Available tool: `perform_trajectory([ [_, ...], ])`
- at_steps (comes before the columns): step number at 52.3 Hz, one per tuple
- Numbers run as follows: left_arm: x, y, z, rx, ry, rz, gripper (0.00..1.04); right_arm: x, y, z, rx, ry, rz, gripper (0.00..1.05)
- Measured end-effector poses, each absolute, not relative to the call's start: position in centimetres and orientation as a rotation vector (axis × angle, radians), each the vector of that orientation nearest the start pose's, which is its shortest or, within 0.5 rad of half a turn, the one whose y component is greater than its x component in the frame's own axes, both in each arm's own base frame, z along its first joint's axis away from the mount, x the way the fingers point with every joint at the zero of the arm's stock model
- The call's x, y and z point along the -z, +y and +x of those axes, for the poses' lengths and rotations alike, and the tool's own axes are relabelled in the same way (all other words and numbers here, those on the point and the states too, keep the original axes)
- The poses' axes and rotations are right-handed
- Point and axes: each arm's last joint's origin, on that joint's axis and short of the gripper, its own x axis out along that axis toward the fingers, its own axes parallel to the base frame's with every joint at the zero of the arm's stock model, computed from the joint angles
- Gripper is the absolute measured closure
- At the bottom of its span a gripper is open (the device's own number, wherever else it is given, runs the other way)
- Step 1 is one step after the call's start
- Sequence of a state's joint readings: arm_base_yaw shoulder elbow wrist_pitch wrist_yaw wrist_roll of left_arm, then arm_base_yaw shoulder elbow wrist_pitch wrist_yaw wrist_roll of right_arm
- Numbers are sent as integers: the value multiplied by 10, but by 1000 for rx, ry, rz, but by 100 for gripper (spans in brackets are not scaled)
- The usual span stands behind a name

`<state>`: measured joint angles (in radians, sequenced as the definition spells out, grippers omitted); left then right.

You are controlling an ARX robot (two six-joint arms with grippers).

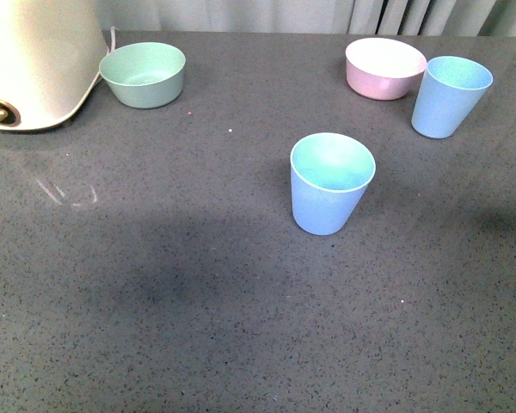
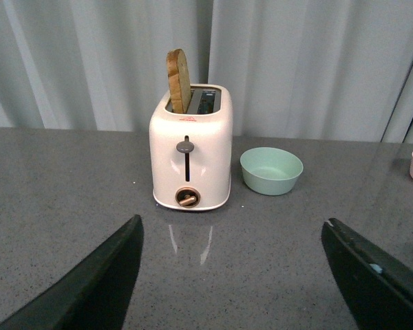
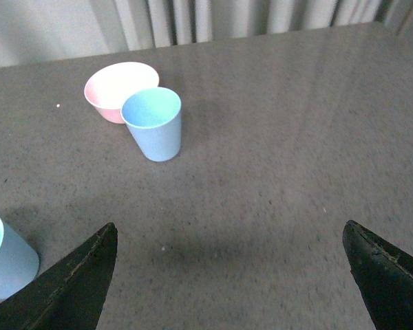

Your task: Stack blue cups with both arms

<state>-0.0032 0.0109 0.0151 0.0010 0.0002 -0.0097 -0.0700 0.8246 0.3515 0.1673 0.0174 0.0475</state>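
Observation:
One light blue cup (image 1: 330, 184) stands upright near the middle of the grey table, its turquoise inside showing. A second blue cup (image 1: 448, 95) stands upright at the back right, just beside the pink bowl (image 1: 383, 68). In the right wrist view that cup (image 3: 152, 123) sits ahead in front of the bowl, and the middle cup (image 3: 5, 258) shows at the frame's edge. My right gripper (image 3: 228, 237) is open over bare table. My left gripper (image 2: 234, 230) is open too, with nothing between its fingers and no cup in its view. Neither arm appears in the front view.
A cream toaster (image 2: 191, 157) with a slice of bread standing in its slot sits at the back left. A mint-green bowl (image 1: 144, 74) stands beside it. Grey curtains hang behind the table's far edge.

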Motion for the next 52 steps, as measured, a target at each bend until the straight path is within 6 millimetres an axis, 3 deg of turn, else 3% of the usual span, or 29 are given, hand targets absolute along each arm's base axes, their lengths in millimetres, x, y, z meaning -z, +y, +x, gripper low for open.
perform_trajectory([
  [6,-168,0,97,3,-5,-8,9,-220,-7,237,-20,390,-52,9],
  [14,-168,0,97,3,-4,-8,9,-212,15,322,-182,525,-221,9],
  [19,-168,0,97,3,-4,-8,9,-206,24,351,-224,570,-262,9],
  [30,-168,0,97,3,-4,-8,9,-191,39,392,-275,640,-331,9],
  [52,-168,0,97,3,-4,-8,9,-158,54,442,-297,731,-381,9],
])
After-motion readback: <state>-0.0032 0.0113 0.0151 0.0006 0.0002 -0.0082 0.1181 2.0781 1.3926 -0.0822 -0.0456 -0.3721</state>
